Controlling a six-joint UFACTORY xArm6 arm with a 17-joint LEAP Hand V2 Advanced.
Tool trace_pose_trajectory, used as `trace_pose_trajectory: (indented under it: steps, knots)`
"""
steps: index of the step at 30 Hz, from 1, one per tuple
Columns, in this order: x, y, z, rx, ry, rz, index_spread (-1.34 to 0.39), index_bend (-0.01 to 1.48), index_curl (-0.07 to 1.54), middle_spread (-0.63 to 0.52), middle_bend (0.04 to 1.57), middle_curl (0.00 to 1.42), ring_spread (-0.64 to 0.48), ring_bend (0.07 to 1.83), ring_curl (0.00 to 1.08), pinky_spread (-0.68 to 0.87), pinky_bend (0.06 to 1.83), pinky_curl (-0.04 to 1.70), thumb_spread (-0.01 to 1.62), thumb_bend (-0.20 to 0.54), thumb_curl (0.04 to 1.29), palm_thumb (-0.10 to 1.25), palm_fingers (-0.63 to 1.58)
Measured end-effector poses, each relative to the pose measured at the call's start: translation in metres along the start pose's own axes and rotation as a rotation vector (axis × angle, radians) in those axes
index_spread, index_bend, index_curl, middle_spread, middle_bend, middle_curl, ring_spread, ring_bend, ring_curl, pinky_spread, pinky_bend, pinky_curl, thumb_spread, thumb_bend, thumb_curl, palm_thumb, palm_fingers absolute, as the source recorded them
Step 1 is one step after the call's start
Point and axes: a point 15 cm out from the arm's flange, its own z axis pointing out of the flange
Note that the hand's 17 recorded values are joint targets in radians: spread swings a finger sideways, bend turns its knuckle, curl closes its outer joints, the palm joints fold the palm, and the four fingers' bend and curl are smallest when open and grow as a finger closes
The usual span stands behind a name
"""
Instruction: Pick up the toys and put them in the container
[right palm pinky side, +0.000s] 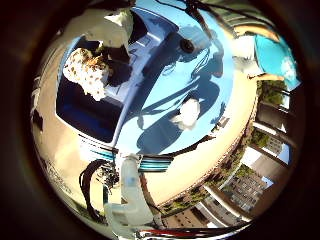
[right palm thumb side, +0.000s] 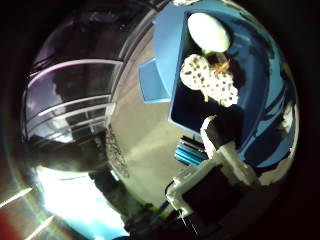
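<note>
Blue table surface (right palm pinky side: 200, 85): largest item, sunlit, crossed by the arm's shadow.

Blue container (right palm pinky side: 85, 112): open bin with dark blue interior, set at the edge of the table surface; task receptacle.

Hand (right palm thumb side: 220, 170): white and black parts, poised above the container. Fingers (right palm thumb side: 207, 30) appear open, well apart from the spotted toy.

Spotted toy (right palm thumb side: 210, 80): white plush with brown spots, lying inside the container, not held.

White toy (right palm pinky side: 187, 114): small pale item lying on the table surface, well apart from the container and the hand.

Step in hand, judged: delivery of the spotted toy, already released. Next move calls for reaching for the white toy.
</note>
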Motion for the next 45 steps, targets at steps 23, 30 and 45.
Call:
trace_pose_trajectory:
  steps: [23,30,45]
  knots:
    - [0.267,0.106,0.003,-0.029,0.099,0.267,-0.13,0.16,0.27,0.17,0.18,0.34,0.33,0.51,0.31,0.53,0.86,0.39,1.15,-0.025,0.43,0.71,0.06]
    - [0.289,0.102,0.075,-0.032,0.094,0.273,-0.09,0.16,0.26,0.17,0.18,0.34,0.33,0.52,0.31,0.53,0.87,0.36,1.15,-0.025,0.43,0.71,0.1]
    - [0.302,0.055,0.139,-0.042,0.093,0.29,-0.04,0.17,0.26,0.15,0.18,0.34,0.33,0.51,0.3,0.52,0.86,0.3,1.15,-0.025,0.42,0.71,0.16]
